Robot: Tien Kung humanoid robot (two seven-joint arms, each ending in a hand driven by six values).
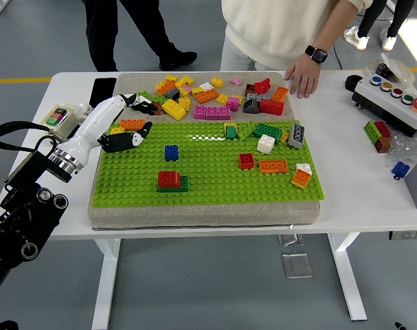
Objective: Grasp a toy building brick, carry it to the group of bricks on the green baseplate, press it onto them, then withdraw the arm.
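My left hand (126,124) hovered over green baseplate (208,185) far-left corner, fingers spread, holding nothing, near orange brick (132,124). Person's hand (304,77) rested on table (359,192).

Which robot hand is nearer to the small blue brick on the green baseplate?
Left. The left robot hand hovers over the baseplate's far-left corner, just left of and beyond the blue brick, not touching it. The right robot hand is not in view.
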